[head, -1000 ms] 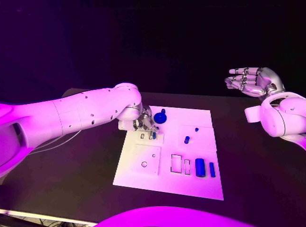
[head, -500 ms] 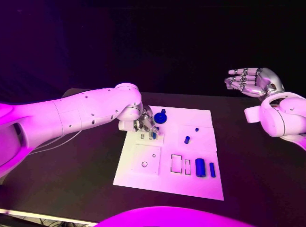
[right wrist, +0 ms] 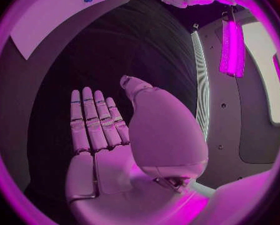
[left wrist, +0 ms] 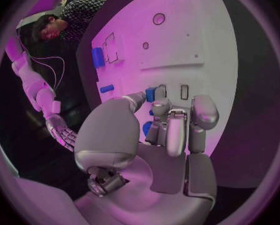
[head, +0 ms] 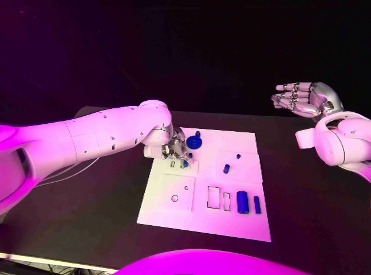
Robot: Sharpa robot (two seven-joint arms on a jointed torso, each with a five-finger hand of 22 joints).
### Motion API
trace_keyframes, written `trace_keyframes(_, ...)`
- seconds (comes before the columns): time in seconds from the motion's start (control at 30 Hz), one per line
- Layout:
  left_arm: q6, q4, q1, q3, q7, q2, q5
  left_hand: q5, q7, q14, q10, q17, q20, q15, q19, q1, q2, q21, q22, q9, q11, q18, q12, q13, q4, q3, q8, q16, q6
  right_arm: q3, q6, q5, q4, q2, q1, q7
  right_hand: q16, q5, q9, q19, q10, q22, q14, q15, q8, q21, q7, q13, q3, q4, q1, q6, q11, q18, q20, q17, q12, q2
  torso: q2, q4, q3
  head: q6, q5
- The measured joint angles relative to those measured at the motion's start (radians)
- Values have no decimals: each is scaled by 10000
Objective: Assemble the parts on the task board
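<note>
The white task board (head: 235, 220) lies in the middle of the black table. My left hand (head: 173, 148) hovers low over the board's far left part, its fingers curled down. There it pinches a small blue part (left wrist: 150, 94) between the thumb and a finger, right beside two small slots (left wrist: 184, 91). A round blue part (head: 194, 142) stands just right of that hand. My right hand (head: 305, 98) is raised high off to the right of the board, fingers close together, holding nothing (right wrist: 102, 135).
A small blue peg (head: 227, 169) stands mid-board. A blue cylinder (head: 243, 202) and a thin blue bar (head: 257, 204) lie near the board's right edge, beside two rectangular slots (head: 213, 197). A round hole (head: 174, 199) is in the left plate.
</note>
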Motion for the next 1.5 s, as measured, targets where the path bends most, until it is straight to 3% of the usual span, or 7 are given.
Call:
trace_keyframes(0.37,16,-32,5,-16,30,19,53,-4,15,-8,-36,0,1,-8,1,463,-155,41,44,84,-36,0,-54,-5,-172,788,-15,0,-12,-4,38,0,1,2,-7,-28,0,0,-1,-1,0,-10,37,37,0,0,15,0,0,0,1,15,0,0,0,-9,0,-1,-5,-1,6,-14,-8)
trace_keyframes(0.47,18,-37,7,-24,44,19,74,-42,14,-37,-36,-1,1,-37,1,686,-316,78,96,91,-35,0,-125,-21,-395,1563,-52,0,-11,-5,49,-1,3,3,-7,-36,0,0,-2,0,0,-10,37,37,0,0,15,0,0,0,1,14,0,0,0,-8,0,-1,-8,4,5,-13,-8)
trace_keyframes(0.63,2,-26,-4,-39,86,-25,103,9,-19,-37,58,-1,1,-37,1,810,-443,149,191,91,-126,-1,-136,0,-38,1921,235,0,-53,-6,67,-1,8,5,-9,-47,0,0,8,-1,0,-10,36,37,0,0,21,0,0,0,1,80,0,0,0,-8,0,-1,-9,5,12,3,-3)
trace_keyframes(0.8,-136,15,-6,-39,153,-205,280,86,-55,1,369,0,-88,-74,92,467,-789,309,455,93,-172,-161,-140,237,-216,2482,515,90,-16,-9,85,-1,13,0,-11,-61,0,0,8,-1,0,-10,73,1,0,0,21,0,0,0,2,80,0,0,0,-8,0,-2,-9,6,15,30,5)
trace_keyframes(1.13,-788,652,-7,2,299,-771,642,85,-95,-35,507,0,-87,-108,92,237,-809,311,457,96,-181,-160,-87,345,-162,2537,581,128,25,-14,128,-1,62,-6,-27,-97,0,0,7,-1,0,-22,72,1,0,0,21,0,0,0,2,80,0,0,0,-18,0,-2,-9,19,21,43,-12)
trace_keyframes(1.23,-1024,821,-15,6,354,-884,668,83,-127,-32,563,-1,-85,-111,168,89,-852,358,531,515,-230,-160,-82,382,-406,2822,611,129,59,-17,145,-1,65,-3,-37,-113,0,0,7,-1,0,-22,72,1,0,0,21,0,0,0,2,80,0,0,0,-18,0,-2,-9,21,20,44,-6)
trace_keyframes(1.5,-1947,1394,-125,2,608,-1198,522,1010,-144,-33,956,-1,-227,-254,524,-398,-1129,620,1017,520,-340,-159,92,665,-564,3021,836,253,151,-24,180,-1,60,-10,-71,-144,0,0,6,-1,0,-34,72,2,0,0,21,0,0,0,2,80,0,0,0,-26,0,-2,-5,19,18,-7,7)
